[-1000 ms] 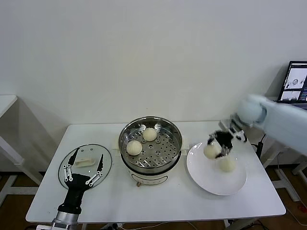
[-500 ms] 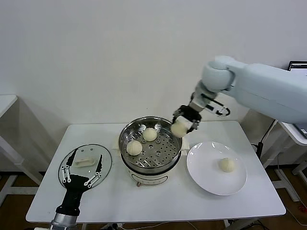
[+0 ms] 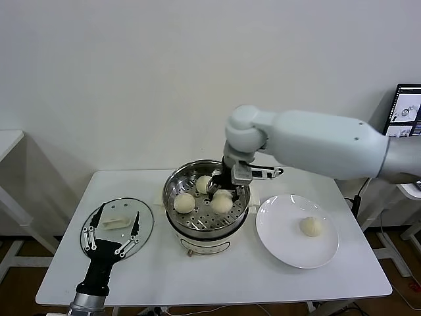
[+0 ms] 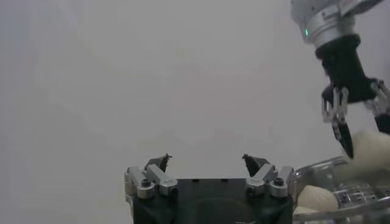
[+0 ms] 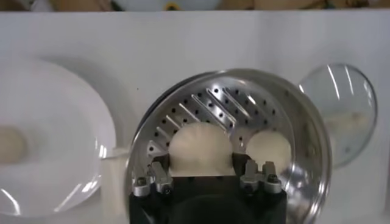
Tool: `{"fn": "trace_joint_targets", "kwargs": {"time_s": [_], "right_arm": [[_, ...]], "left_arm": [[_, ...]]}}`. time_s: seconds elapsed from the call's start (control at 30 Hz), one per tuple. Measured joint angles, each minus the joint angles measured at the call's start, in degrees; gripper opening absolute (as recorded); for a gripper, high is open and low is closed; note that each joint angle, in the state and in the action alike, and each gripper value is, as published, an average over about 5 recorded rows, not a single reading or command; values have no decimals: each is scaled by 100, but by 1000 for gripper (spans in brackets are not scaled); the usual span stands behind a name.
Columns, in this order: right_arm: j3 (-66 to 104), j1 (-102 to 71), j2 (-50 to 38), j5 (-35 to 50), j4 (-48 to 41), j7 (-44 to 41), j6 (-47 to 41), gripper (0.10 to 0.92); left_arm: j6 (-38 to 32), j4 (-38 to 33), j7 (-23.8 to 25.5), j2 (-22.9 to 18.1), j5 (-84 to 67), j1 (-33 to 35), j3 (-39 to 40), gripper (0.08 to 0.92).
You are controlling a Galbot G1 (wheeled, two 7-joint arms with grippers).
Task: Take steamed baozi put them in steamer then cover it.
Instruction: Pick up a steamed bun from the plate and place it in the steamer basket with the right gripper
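We count 4 baozi: 3 in the steamer point(image 3: 177, 181), 1 on the white plate point(image 3: 289, 247). R gripper point(image 3: 222, 195) pinches a smooth cream-white bun point(image 3: 221, 203) over the perforated tray. L gripper point(image 3: 113, 230), jaws spread wide, hangs over the glass lid point(image 3: 148, 220) w/ nothing held.

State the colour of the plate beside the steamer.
Plain white plate, with no pattern; the head view shows it best.
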Motion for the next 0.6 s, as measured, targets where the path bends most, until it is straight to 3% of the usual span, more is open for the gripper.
{"fn": "trace_joint_targets", "kwargs": {"time_s": [0.6], "right_arm": [[166,-565,445,-875,-202,66,578,710]], "left_arm": [[-46,20,-14,6,-9,-3,-13,823]]}}
